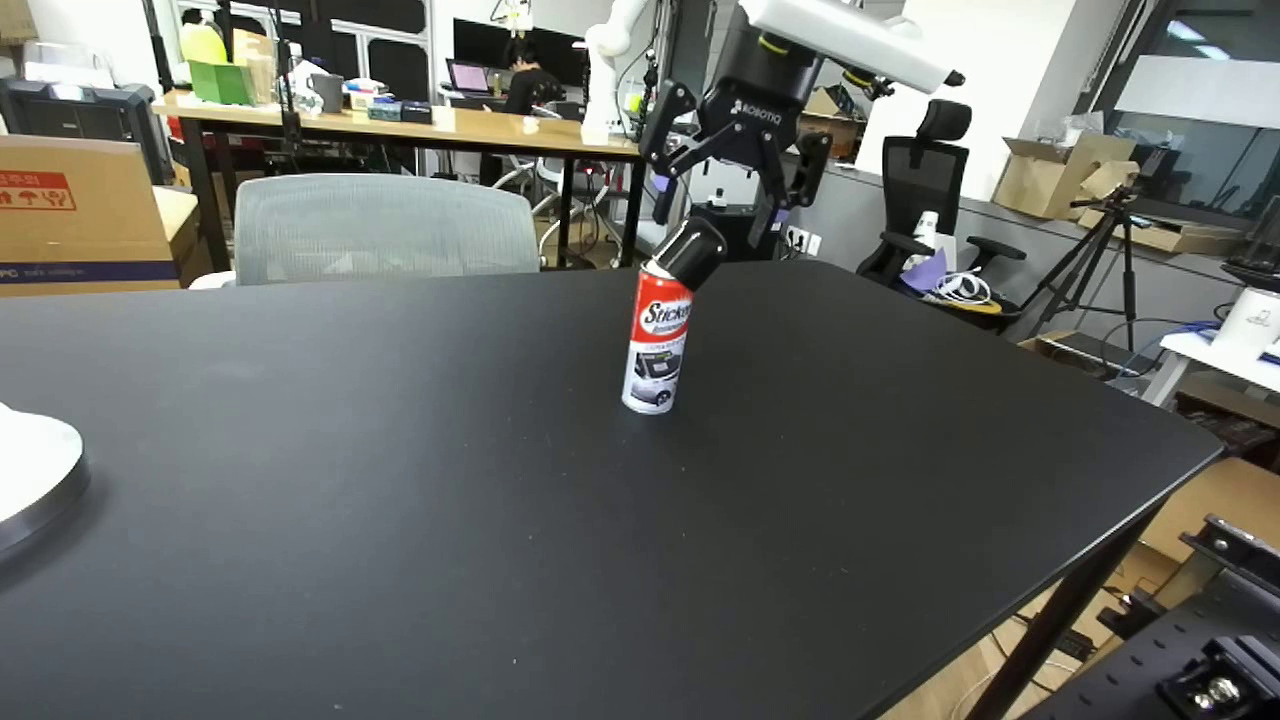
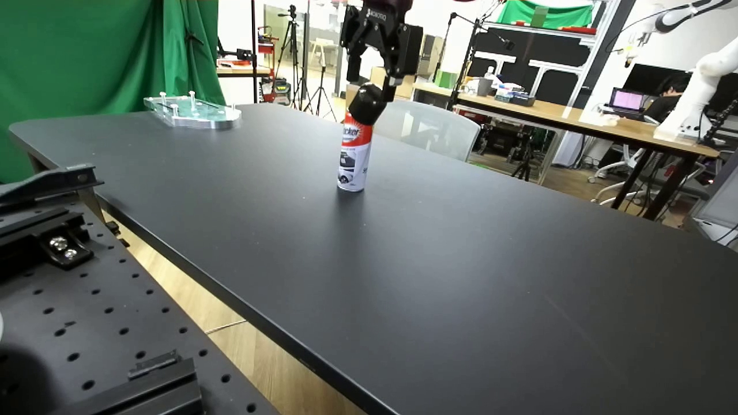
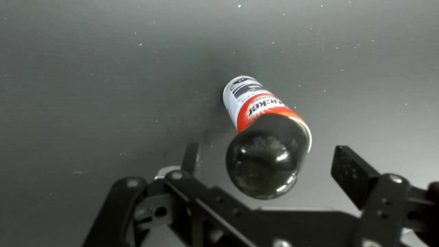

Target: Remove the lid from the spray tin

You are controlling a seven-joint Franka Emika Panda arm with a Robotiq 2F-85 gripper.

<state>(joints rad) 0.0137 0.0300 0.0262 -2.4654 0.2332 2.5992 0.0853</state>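
Note:
The spray tin (image 1: 657, 350) stands on the black table (image 1: 400, 480), with a red upper label and a white lower part; it also shows in an exterior view (image 2: 353, 161) and the wrist view (image 3: 252, 99). The black lid (image 1: 692, 252) sits tilted on its top, leaning to one side, with part of the tin's pale rim bare. The lid shows in an exterior view (image 2: 367, 104) and, large and shiny, in the wrist view (image 3: 267, 161). My gripper (image 1: 712, 222) is open above the tin. In the wrist view its fingers stand on either side of the lid with gaps.
A grey mesh chair (image 1: 385, 228) stands behind the table. A white round-ended object (image 1: 35, 470) lies at the table's side in an exterior view. A clear plate with metal posts (image 2: 196, 112) lies at the table's far end. A perforated black platform (image 2: 109, 340) adjoins the near edge.

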